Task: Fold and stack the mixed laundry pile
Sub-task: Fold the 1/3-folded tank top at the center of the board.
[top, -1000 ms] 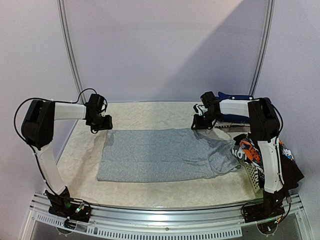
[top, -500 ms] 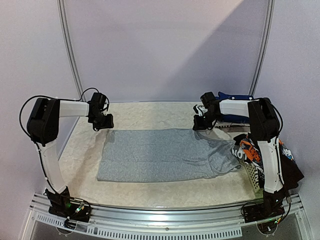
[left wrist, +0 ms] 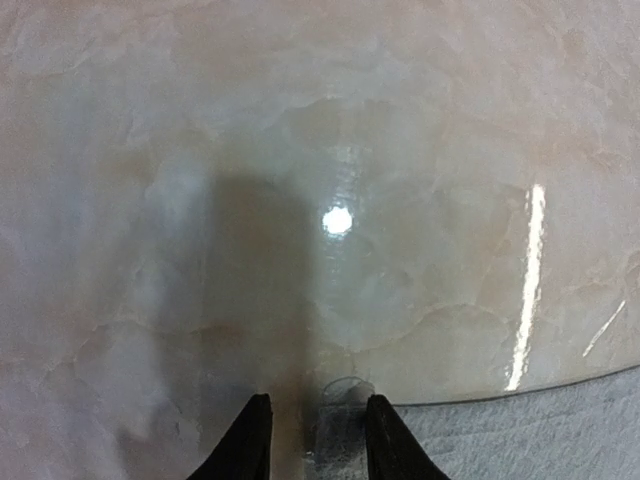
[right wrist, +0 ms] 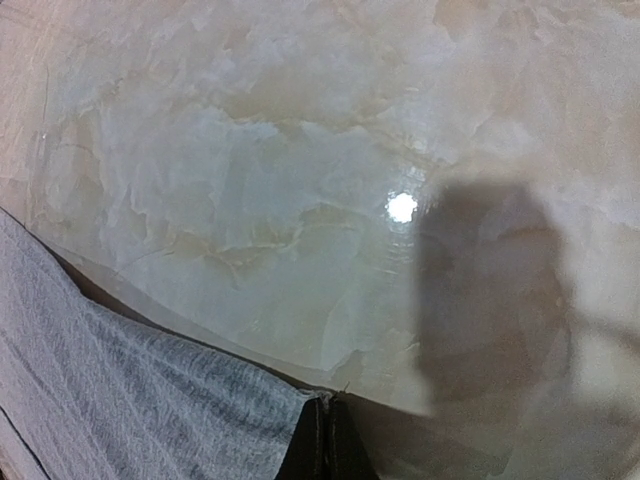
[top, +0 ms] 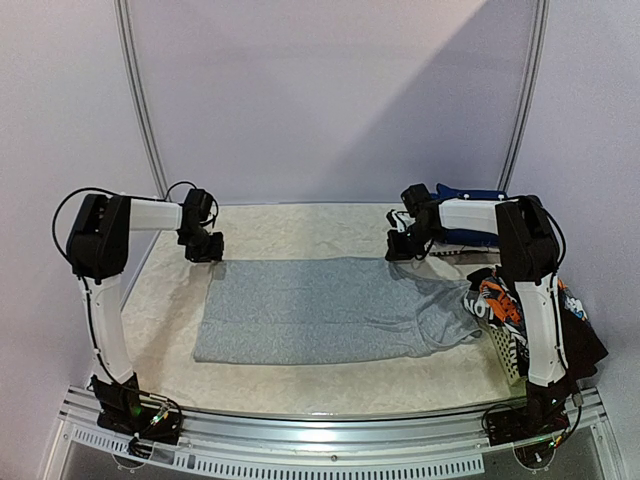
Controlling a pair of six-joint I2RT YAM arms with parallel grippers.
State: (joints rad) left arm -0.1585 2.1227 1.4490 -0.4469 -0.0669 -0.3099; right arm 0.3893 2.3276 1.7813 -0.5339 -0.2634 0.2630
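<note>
We see the grey shirt point(top: 300, 310) spread flat on the surface point(top: 290, 225); our right claw point(right wrist: 325, 445) is clenched on its far edge, our left claw point(left wrist: 318, 445) released, fingers apart at its far left corner

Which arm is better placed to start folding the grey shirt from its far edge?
Right. The right gripper looks shut on the far edge of the grey shirt; the left gripper sits at the other far corner but open, not gripping.
</note>
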